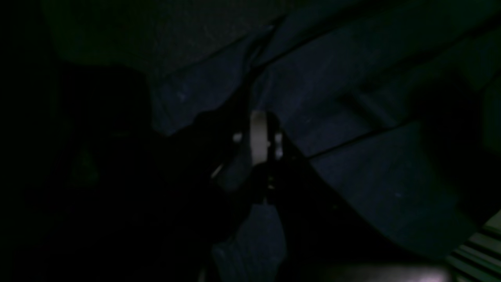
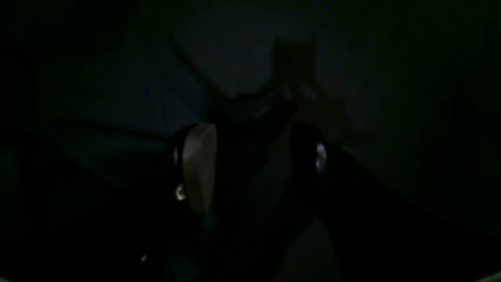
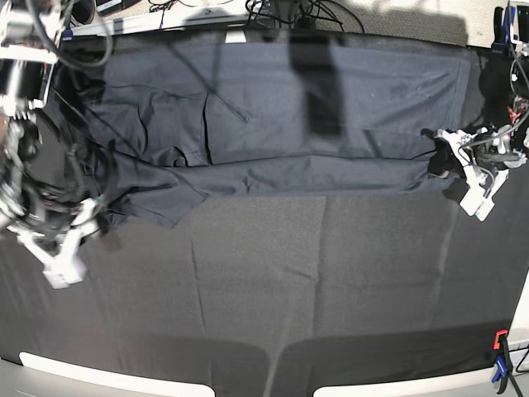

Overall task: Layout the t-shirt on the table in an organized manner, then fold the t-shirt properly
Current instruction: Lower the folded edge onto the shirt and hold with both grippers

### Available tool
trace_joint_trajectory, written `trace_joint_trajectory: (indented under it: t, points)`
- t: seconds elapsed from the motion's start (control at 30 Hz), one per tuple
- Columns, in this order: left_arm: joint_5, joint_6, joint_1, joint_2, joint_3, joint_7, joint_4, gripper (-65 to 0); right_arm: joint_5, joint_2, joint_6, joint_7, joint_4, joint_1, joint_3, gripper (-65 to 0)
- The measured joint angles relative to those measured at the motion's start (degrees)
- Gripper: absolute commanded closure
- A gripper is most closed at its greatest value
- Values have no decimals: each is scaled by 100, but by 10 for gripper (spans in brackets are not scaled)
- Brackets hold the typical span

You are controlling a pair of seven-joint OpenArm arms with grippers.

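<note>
T-shirt spread wide across upper half of base view, on black creased surface; lower hem edge bunched along mid-frame, wrinkled lump at left. Left gripper at right edge of frame, at shirt's right end, touching the fabric. Right gripper at left of frame, at shirt's bunched lower-left corner. White arm links beside each. Red and blue clamp at lower right corner; cables along top edge.

Left wrist view: very dark. Left gripper mid-frame, pale fingertip showing, jaws together with navy t-shirt fabric pinched between them; folds run diagonally across upper right.

Right wrist view: nearly black. Right gripper in centre, pale finger at left, darker one at right, jaws set apart with dim cloth in the gap; cannot tell whether they grip it. T-shirt only faintly visible at upper left.
</note>
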Motion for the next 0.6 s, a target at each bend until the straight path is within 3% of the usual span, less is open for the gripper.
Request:
trace_joint_trajectory:
  t: [0.1,0.23,0.6]
  points:
    - [20,0,0,2,0,-149,0,0,-63,205,0,-24,-197,323,-833,-299]
    - [2,0,0,2,0,-164,0,0,-334,216,-2,22,-555,837,-1631,-299]
    - [24,0,2,2,0,-173,0,0,-278,133,39,-2,-1613,1491,-2931,-299]
